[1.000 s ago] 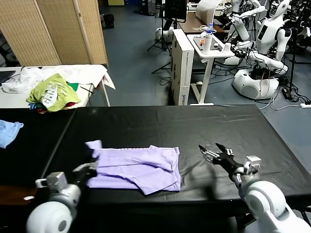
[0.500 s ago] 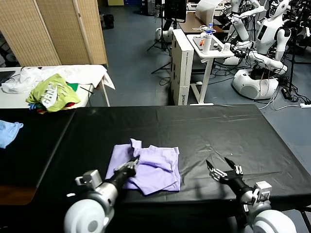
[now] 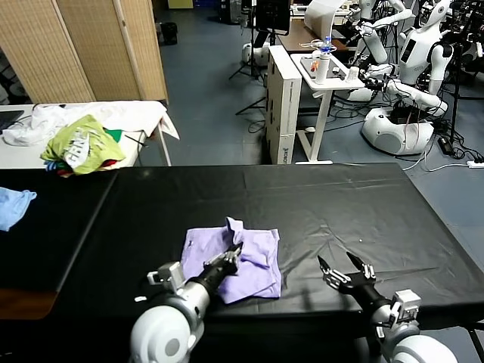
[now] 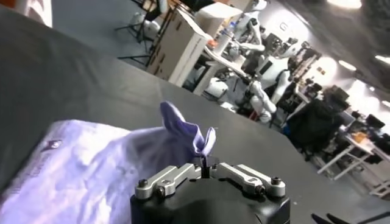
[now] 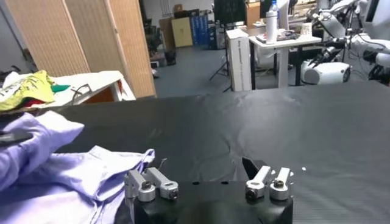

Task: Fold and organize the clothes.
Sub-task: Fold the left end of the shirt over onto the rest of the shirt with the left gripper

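From the head camera, a lavender T-shirt (image 3: 234, 255) lies bunched and partly folded near the front edge of a black-covered table (image 3: 318, 197). The left gripper (image 3: 232, 252) rests over the shirt's middle, fingers pressed together on a raised fold of the fabric. The right gripper (image 3: 345, 274) hovers near the table's front edge, well to the right of the shirt, fingers spread and holding nothing. Behind the table, a side table (image 3: 144, 113) carries a heap of green and white laundry (image 3: 79, 144), and a blue cloth (image 3: 13, 206) lies at the far left.

The left wrist camera shows what the head view hides: the pinched fabric stands up as a small peak between the fingertips (image 4: 205, 159), with the rest of the shirt (image 4: 79, 170) spread below.

The right wrist camera shows its own fingers (image 5: 262, 181) wide apart over bare black covering, the shirt (image 5: 67, 170) lying off to one side.
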Controlling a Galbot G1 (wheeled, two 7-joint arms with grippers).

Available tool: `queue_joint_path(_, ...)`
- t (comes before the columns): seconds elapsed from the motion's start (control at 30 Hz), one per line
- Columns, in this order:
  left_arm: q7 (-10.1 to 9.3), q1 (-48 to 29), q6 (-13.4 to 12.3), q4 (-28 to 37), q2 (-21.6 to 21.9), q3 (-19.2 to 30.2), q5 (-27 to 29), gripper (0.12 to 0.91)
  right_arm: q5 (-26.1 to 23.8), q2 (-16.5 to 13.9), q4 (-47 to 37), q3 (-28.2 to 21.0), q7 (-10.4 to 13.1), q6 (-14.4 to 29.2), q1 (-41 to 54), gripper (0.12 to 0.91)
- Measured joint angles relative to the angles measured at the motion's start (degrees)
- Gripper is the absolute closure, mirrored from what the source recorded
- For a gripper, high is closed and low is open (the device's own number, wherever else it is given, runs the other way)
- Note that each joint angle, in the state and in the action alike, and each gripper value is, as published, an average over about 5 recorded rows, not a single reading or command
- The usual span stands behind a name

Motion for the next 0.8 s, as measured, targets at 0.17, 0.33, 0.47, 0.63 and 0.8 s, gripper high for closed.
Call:
queue_joint_path(0.17,0.09,-0.7,-0.2,1.3,-1.1,1.6,0.6,0.858,-0.5,0.0,0.0,-1.0,0.0,-0.1,0.4,0.118)
queue_joint_path(0.33,0.55,-1.1,-0.6,2.7,-2.3,2.8,2.3,0.858,-0.7,-0.2,-0.1,-2.1,0.1,-0.3,1.2,0.118)
queue_joint_path(0.47,1.17,-1.1,-1.0,3.9,-2.7,3.1,3.6,0.858,-0.8,-0.8,-0.4,-3.1,0.2,-0.5,2.1,0.118)
queue_joint_path(0.63,2.16,-1.7,-1.7,5.3,-3.2,3.2,5.6,0.858,-0.8,-1.7,-1.0,-5.0,0.2,-0.7,4.0,0.118)
queue_joint_path(0.8,2.97,-1.5,-1.8,6.1,-4.0,3.9,6.9,0.836,-0.3,-2.7,-0.8,-7.6,0.2,-1.7,6.2,0.118)
